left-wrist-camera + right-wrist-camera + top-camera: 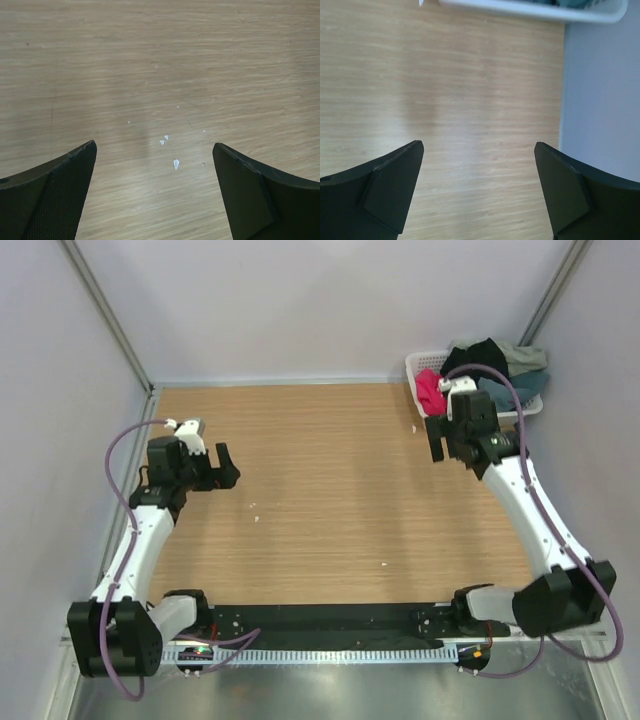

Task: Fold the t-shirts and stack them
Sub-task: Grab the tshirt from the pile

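Note:
The t-shirts lie heaped in a white lattice basket (414,368) at the back right: a crimson-pink one (430,390), a black one (480,354), a pale grey-green one (526,358) and a slate-blue one (510,392). My right gripper (440,443) is open and empty, just in front of the basket's near left corner. In the right wrist view its jaws stand wide over bare wood, with the basket rim (530,11) at the top. My left gripper (224,468) is open and empty over the table's left side, far from the shirts.
The wooden table (330,500) has small white specks (176,163) under the left gripper. Grey walls enclose the table on the left, back and right; the right wall (602,100) stands close beside the right gripper.

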{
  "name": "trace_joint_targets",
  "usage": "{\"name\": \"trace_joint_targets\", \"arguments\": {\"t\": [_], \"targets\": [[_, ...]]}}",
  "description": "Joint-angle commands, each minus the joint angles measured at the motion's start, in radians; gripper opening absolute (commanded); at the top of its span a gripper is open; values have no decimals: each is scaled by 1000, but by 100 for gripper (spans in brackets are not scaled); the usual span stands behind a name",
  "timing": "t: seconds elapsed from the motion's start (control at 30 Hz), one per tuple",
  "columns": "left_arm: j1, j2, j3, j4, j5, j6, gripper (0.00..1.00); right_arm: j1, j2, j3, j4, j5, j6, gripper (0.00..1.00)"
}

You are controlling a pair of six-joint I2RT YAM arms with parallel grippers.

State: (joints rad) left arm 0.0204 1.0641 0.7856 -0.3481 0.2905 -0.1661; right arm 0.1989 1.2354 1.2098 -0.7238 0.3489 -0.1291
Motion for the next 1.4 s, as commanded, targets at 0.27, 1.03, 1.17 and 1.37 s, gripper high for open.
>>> {"name": "trace_joint_targets", "arguments": {"t": [0.27, 1.03, 1.17, 1.37], "targets": [[90, 468, 434, -338, 12, 5, 100, -7, 625, 721, -6, -85, -158, 100], [101, 672, 670, -387, 19, 50, 98, -85, 1056, 1045, 32, -128, -90, 93], [101, 671, 672, -405, 15, 66, 97, -98, 1084, 1079, 35, -146, -75, 82], [101, 668, 656, -410, 16, 66, 97, -104, 1081, 1074, 32, -145, -75, 68]]}}
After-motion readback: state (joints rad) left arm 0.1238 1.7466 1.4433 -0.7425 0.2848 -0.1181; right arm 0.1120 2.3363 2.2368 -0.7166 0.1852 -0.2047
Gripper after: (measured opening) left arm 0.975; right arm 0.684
